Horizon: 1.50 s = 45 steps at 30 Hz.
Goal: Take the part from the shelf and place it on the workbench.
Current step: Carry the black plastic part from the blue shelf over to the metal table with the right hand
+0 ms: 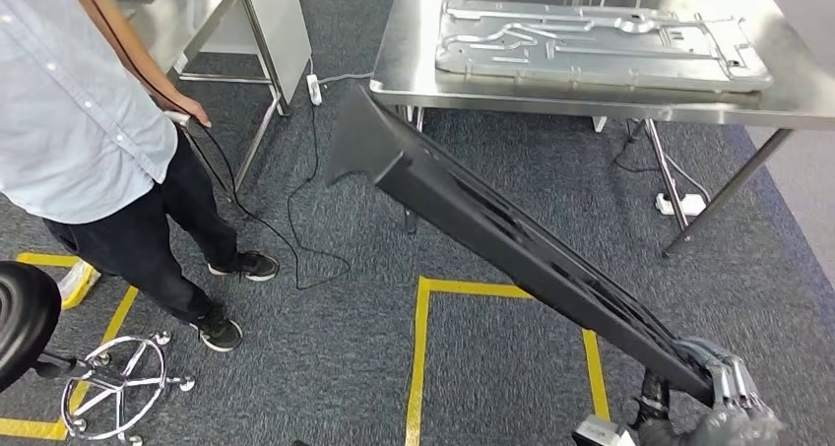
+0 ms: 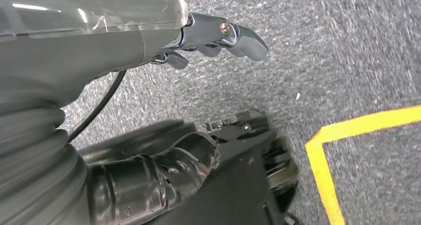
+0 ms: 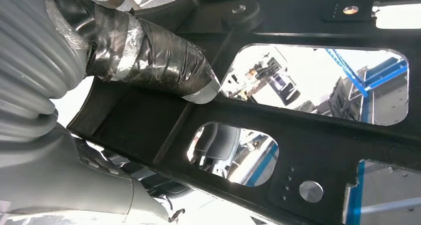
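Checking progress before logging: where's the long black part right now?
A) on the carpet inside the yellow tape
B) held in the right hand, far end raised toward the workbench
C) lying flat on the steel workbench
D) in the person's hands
B: the right hand grips one end of the long black part, which slants up over the carpet toward the workbench edge, not yet resting on it.

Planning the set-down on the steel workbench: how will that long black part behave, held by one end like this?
The long black part probably stays stiff: it spans straight from the right hand without sagging. Held at one end, it likely levers hard and may swing. Cutouts suggest it is light for its length. The far tip nears the workbench edge.
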{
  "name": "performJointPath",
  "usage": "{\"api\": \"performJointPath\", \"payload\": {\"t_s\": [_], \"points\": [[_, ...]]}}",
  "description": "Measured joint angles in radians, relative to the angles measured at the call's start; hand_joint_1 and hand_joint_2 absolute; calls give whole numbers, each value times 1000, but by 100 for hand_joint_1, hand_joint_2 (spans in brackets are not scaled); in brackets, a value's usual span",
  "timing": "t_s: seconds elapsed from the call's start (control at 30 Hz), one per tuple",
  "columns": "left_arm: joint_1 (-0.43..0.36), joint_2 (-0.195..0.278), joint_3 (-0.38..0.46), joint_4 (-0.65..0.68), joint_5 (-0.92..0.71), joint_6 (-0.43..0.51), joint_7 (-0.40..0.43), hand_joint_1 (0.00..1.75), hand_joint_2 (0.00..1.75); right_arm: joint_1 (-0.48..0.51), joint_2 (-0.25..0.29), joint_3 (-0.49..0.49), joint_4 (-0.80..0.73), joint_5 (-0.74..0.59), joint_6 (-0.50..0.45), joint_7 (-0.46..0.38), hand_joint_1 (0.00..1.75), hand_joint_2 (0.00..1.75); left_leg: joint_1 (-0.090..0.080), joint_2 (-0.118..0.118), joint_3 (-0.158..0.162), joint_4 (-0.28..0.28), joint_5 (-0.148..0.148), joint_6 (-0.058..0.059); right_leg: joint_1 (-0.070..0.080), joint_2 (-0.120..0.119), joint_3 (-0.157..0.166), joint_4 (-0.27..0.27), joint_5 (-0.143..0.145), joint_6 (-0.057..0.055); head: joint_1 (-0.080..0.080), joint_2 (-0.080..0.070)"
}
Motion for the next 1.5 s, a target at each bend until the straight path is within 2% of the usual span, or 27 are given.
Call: {"api": "performJointPath", "payload": {"t_s": [0.07, 0.1, 0.13, 0.2, 0.27, 0.37, 0.43, 0.47, 0.53, 0.57, 0.6, 0.63, 0.67, 0.73, 0.8, 0.83, 0.93, 1.0, 1.07, 1.1, 1.13, 1.17, 1.23, 1.27, 1.33, 1.43, 1.5], "points": [[1, 0, 1, 0, 0, 0, 0, 0, 175, -1, -2, 6, 1, 3, 0, 0, 175, 175, 0, 0, -64, 127, -48, -1, 5, 1, 0, 0, -1, -5, 0, 0], [2, 0, 2, 0, 0, 0, 0, 0, 175, -1, -4, 8, 2, 6, 0, 0, 175, 175, 0, 0, -79, 153, -47, 0, 8, 2, 1, 0, -2, -6, 0, 0], [3, 0, 3, 0, 0, 0, 0, 0, 175, -1, -4, 9, 3, 8, 0, 0, 175, 175, -1, 0, -75, 139, -25, 3, 10, 3, 3, 1, -3, -6, 0, 0], [3, 1, 4, 0, 0, -1, 0, 0, 175, -2, -6, 15, 5, 8, 0, 2, 175, 175, -5, -3, -22, 15, 50, 16, 14, 6, 7, 1, -3, -6, 0, 0], [1, 3, 5, 0, 0, -1, -1, 0, 175, -4, -7, 21, 7, 2, 0, 4, 175, 175, -11, -4, 26, -100, 93, 30, 18, 8, 7, 3, -5, -1, 0, 0], [0, 5, 6, 0, 0, -2, -2, 0, 175, -6, -8, 24, 8, -9, 0, 5, 175, 175, -16, -4, 35, -132, 99, 37, 17, 8, 5, 2, -3, 14, 0, 0], [1, 5, 6, 0, 0, -3, -2, 0, 175, -7, -8, 24, 8, -14, 0, 2, 175, 175, -11, -2, 41, -144, 108, 47, 16, 7, -1, 20, -18, 25, 0, 0], [1, 5, 7, 0, 0, -3, -2, 0, 175, -7, -8, 24, 8, -16, 0, 1, 175, 175, -8, 0, 44, -149, 112, 51, 15, 6, -16, 56, -42, 30, 1, 0], [0, 5, 7, 0, -1, -4, -2, 0, 175, -9, -10, 24, 8, -22, 0, -2, 175, 175, -7, 3, 43, -151, 115, 55, 9, 5, -72, 176, -106, 39, 1, 0], [0, 5, 7, 0, -1, -4, -2, 0, 175, -9, -10, 24, 8, -25, 0, -2, 175, 175, -7, 4, 43, -150, 114, 55, 7, 5, -100, 236, -129, 43, 1, 0], [0, 5, 7, 0, -1, -5, -2, 0, 175, -9, -11, 24, 8, -27, 0, -3, 175, 175, -7, 5, 43, -150, 114, 55, 4, 5, -118, 270, -134, 47, 1, 0], [1, 5, 8, 0, -2, -6, -2, 0, 175, -9, -11, 24, 8, -29, 0, -3, 175, 175, -6, 5, 44, -149, 112, 53, 0, 5, -117, 266, -119, 50, 1, 0], [1, 5, 8, 0, -2, -7, -2, 0, 175, -9, -12, 24, 8, -30, 0, -3, 175, 175, -5, 5, 46, -148, 110, 51, -3, 4, -97, 223, -87, 52, 1, 0], [1, 5, 8, 0, -2, -9, -2, 0, 175, -11, -12, 24, 8, -30, 0, -4, 175, 175, -4, 4, 48, -141, 103, 41, -7, -1, -32, 88, -24, 54, 1, 0], [0, 5, 9, 0, -2, -10, -3, 0, 175, -12, -12, 24, 8, -31, 0, -4, 175, 175, -7, 3, 48, -135, 96, 28, -4, -2, 0, 15, -6, 46, 0, 0], [0, 5, 9, 0, -2, -10, -3, 0, 175, -13, -12, 23, 8, -32, 0, -4, 175, 175, -8, 3, 47, -135, 95, 22, 1, 0, 0, 12, -11, 39, 0, 0], [-2, 5, 9, 0, -2, -11, -3, 0, 175, -13, -12, 23, 8, -34, 0, -4, 175, 175, -4, 3, 45, -124, 83, 6, -1, 3, 3, 5, -7, 17, -1, 0], [-2, 5, 10, 0, -2, -11, -4, 0, 175, -14, -12, 24, 8, -36, 0, -4, 175, 175, -1, 2, 8, -43, 34, -1, -2, 2, 6, 0, -6, 4, -2, 0], [-1, 5, 10, 0, -2, -11, -4, 0, 175, -14, -12, 24, 8, -36, 0, -4, 175, 175, -1, 1, -60, 94, -25, -4, 2, 2, 6, 0, -8, -3, -2, 0], [0, 5, 11, 0, -2, -12, -4, 0, 175, -14, -12, 24, 8, -37, 0, -4, 175, 175, -1, 1, -86, 142, -37, -5, 4, 2, 6, 0, -9, -4, -2, 0], [1, 5, 11, 0, -2, -12, -4, 0, 175, -14, -12, 24, 8, -37, 0, -4, 175, 175, -1, 1, -96, 156, -28, -3, 6, 4, 7, 0, -10, -5, -2, 0], [2, 5, 11, 0, -2, -13, -4, 0, 175, -14, -12, 24, 8, -37, 0, -4, 175, 175, -2, 1, -86, 127, -1, 0, 8, 5, 10, 0, -11, -6, -2, 0], [2, 5, 11, 0, -2, -14, -4, 0, 175, -14, -12, 24, 8, -37, 0, -4, 175, 175, -5, 0, -28, -4, 71, 13, 11, 8, 16, 0, -14, -4, -2, 0], [1, 6, 11, 0, -2, -14, -4, 0, 175, -14, -12, 24, 8, -37, 0, -4, 175, 175, -8, -1, -1, -67, 93, 20, 13, 9, 17, 1, -16, -1, -2, 0], [-1, 6, 11, 0, -2, -14, -4, 0, 175, -15, -12, 24, 8, -37, 0, -4, 175, 175, -14, -2, 22, -123, 103, 29, 14, 10, 17, 2, -19, 8, -2, 0], [0, 6, 11, 0, -3, -14, -5, 0, 175, -16, -13, 25, 8, -37, 0, -3, 175, 175, -11, 0, 30, -137, 108, 38, 14, 8, 18, 9, -26, 25, -1, 0], [-1, 5, 11, 0, -3, -14, -5, 0, 175, -17, -13, 25, 8, -38, 0, -3, 175, 175, -4, 2, 39, -148, 113, 49, 13, 6, -10, 71, -64, 34, 0, 0]]}}
